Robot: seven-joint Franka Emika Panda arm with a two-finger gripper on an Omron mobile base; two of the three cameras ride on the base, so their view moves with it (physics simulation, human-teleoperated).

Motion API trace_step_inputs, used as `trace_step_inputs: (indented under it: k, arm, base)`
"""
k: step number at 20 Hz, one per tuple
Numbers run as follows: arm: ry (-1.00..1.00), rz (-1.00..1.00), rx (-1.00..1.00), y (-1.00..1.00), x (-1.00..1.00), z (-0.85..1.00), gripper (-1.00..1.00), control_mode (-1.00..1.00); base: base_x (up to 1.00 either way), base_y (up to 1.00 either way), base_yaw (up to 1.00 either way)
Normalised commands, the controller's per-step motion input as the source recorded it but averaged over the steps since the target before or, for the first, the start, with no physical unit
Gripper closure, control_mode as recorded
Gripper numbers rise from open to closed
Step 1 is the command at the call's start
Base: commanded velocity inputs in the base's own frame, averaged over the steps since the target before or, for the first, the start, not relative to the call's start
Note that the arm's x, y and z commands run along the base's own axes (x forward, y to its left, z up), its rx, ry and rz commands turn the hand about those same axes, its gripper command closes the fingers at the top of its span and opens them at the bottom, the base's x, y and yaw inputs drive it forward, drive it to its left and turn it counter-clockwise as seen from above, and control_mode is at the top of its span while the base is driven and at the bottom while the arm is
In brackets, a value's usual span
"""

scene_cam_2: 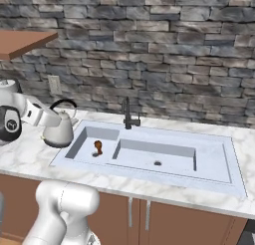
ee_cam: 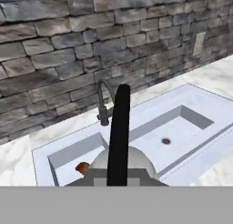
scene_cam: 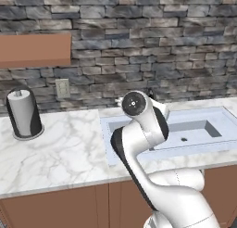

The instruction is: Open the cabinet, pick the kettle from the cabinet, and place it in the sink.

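1. Reddish-brown wood at the upper left of the left base view is the bottom of the cabinet [scene_cam: 34, 50]; under it a grey paper roll [scene_cam: 24, 112] stands upright on the white marble desk [scene_cam: 60, 150].
2. The white arm bends sharply at its elbow over the front edge of the desk, and in the right base view its forearm reaches to the left end of the sink [scene_cam_2: 149, 157], with the wrist beside the kettle [scene_cam_2: 59, 131].
3. The jaws are closed narrowly on the kettle's thin black handle [ee_cam: 119, 132], which runs straight up the middle of the hand view with the grey dome of the kettle just below it.
4. In the right base view the kettle sits upright by the sink's left rim; whether it touches the desk or hangs just above it I cannot tell.
5. The left basin holds a small brown object [scene_cam_2: 98, 147]. The right basin shows a drain, and the dark faucet [scene_cam_2: 127, 114] stands behind the divider.
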Motion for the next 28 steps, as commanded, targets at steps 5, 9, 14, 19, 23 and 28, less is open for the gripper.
trace_step_inputs:
  k: [5,9,14,19,23,28]
  arm:
    - [0.01,-0.13,0.00,0.00,0.25,-0.14,1.00,-1.00]
    - [0.00,-0.10,0.00,-0.01,0.18,-0.18,1.00,-1.00]
    - [0.02,-0.07,0.00,0.02,0.11,-0.26,1.00,-1.00]
    - [0.07,-0.02,0.00,0.00,0.11,-0.23,1.00,-1.00]
    - [0.10,0.00,0.00,-0.04,0.08,-0.11,1.00,-1.00]
    - [0.00,0.00,-0.03,-0.11,0.06,-0.14,1.00,-1.00]
  base:
    - [0.00,0.00,0.00]
    - [0.00,0.00,0.00]
    - [0.00,0.00,0.00]
    - [0.00,0.00,0.00]
    - [0.00,0.00,0.00]
    - [0.00,0.00,0.00]
